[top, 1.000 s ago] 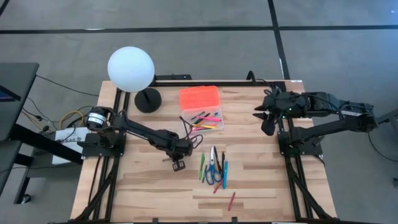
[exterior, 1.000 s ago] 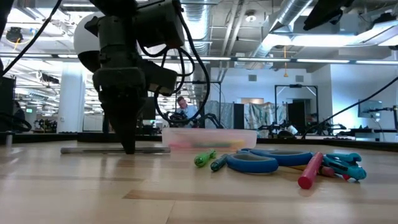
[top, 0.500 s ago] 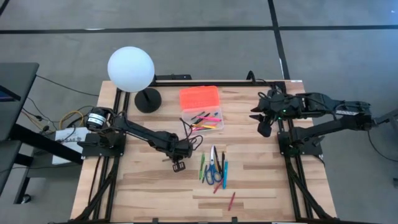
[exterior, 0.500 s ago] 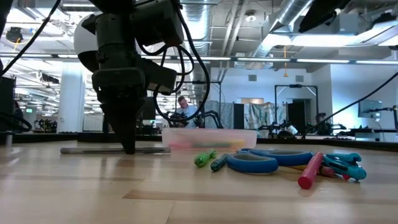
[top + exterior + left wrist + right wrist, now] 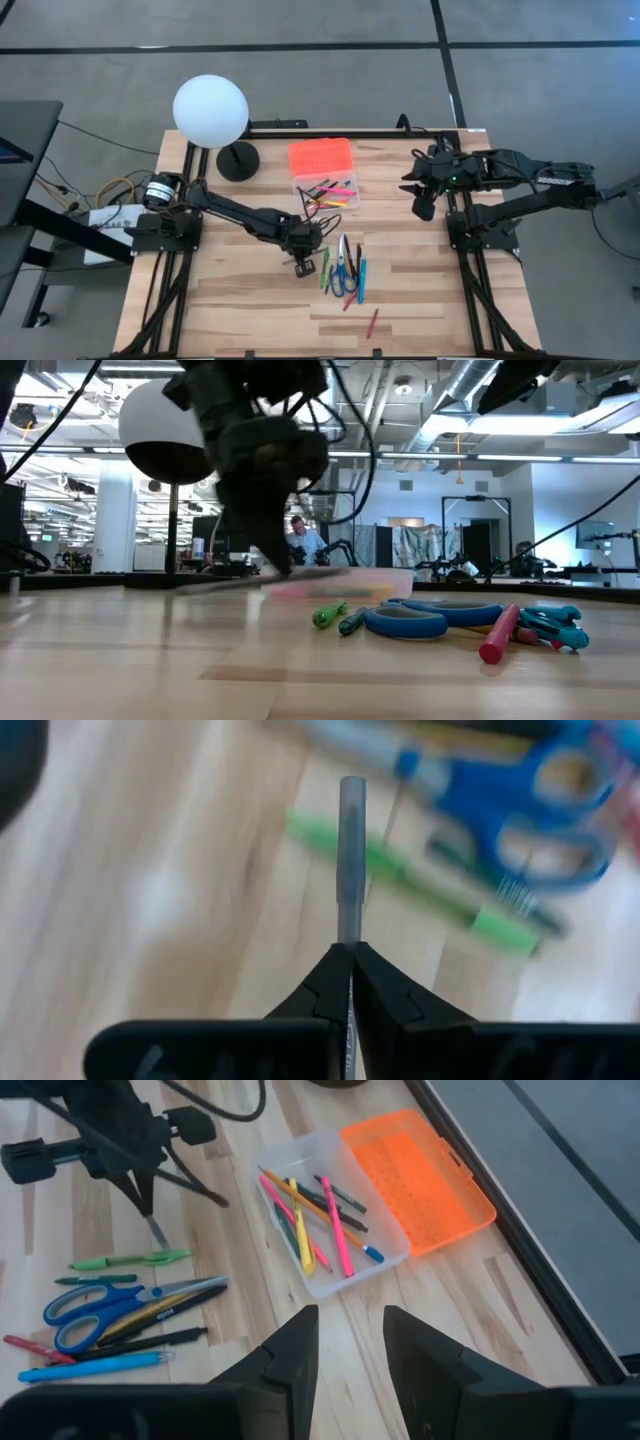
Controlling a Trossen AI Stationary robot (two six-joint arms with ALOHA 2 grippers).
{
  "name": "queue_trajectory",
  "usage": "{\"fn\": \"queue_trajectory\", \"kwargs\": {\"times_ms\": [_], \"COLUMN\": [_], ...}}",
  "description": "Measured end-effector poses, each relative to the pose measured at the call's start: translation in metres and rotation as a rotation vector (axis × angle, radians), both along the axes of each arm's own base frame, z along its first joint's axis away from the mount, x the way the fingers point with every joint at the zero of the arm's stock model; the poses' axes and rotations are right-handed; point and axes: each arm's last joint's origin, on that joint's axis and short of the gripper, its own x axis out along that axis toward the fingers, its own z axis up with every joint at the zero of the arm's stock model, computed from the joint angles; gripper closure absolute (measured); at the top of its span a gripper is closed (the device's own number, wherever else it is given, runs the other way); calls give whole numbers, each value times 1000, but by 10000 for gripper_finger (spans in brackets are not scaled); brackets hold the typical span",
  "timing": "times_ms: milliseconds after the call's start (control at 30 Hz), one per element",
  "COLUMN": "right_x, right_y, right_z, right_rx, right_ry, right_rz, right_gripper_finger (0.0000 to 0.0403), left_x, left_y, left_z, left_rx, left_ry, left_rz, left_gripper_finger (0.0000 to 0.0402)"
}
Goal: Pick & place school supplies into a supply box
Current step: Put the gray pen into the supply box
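A: What is changing on the left?

B: The left claw [image 5: 306,264] is now lifting off the bench [image 5: 230,310], clamped on a thin grey pen [image 5: 350,860]. A second ago it was closing low on the wood farther left; now it is swinging over beside the loose pile.

A: So one more supply is heading for the box?

B: Likely. The box [image 5: 328,193], clear smooth plastic with its ribbed orange lid [image 5: 321,156] folded back, is sitting just beyond the claw, several slim pencils already inside. Below the claw, a green pen [image 5: 400,880] and the scissors [image 5: 545,815] with looped blue handles are lying on pale grained wood.

A: And on the right?

B: The right claw [image 5: 424,197] is waiting above the bench's right edge, fingers apart, holding nothing.
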Motion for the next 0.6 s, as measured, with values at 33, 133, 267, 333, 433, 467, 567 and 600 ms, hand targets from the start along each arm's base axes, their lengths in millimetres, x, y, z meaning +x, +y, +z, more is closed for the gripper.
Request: {"fn": "queue_trajectory", "kwargs": {"times_ms": [33, 133, 267, 333, 433, 467, 567, 600], "right_x": [0, 0, 0, 0, 0, 0, 0, 0], "right_y": [0, 0, 0, 0, 0, 0, 0, 0], "right_z": [0, 0, 0, 0, 0, 0, 0, 0], "right_rx": [0, -4, -5, -5, -5, -5, -5, -5], "right_ry": [-1, 2, 2, 2, 2, 2, 2, 2], "right_rz": [0, 4, 5, 5, 5, 5, 5, 5], "right_gripper_finger": [296, 296, 296, 296, 296, 296, 296, 296], "left_x": [4, 13, 22, 26, 32, 32, 34, 34], "left_y": [2, 9, 20, 26, 36, 41, 59, 66], "left_z": [4, 16, 29, 37, 48, 50, 58, 61], "left_rx": [4, 19, 60, 81, 132, 158, 230, 259], "left_ry": [-30, -89, -134, -161, -186, -188, -172, -165], "left_rz": [2, 2, 7, 4, 9, 18, 57, 70], "left_gripper_finger": [400, 400, 400, 400, 400, 400, 400, 400]}}
